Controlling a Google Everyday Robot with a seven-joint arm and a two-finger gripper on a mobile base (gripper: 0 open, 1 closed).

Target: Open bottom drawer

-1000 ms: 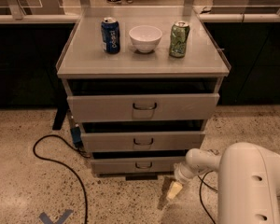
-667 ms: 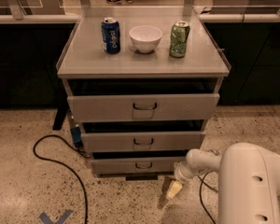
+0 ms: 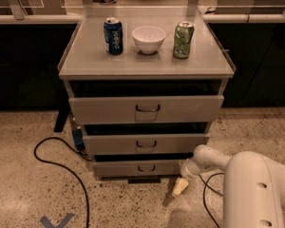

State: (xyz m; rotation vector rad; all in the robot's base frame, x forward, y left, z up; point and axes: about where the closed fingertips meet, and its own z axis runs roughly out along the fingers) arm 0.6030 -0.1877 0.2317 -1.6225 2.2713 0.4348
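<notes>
Speckled floor (image 3: 28,194): your pincer (image 3: 180,186) sits low, right of the bottom drawer (image 3: 116,169); open or closed, cannot tell. Likely approach step; next, align with the handle (image 3: 146,167).

On the cabinet top (image 3: 88,63), in a row: left can (image 3: 113,35), bowl (image 3: 148,38) in the middle, right can (image 3: 183,40). Beneath, lowest of three, the bottom drawer (image 3: 140,168), just above the floor (image 3: 19,189). Gripper (image 3: 180,187) low, before and right of that drawer's right corner. Cable (image 3: 61,167) on the floor, left of the cabinet.
</notes>
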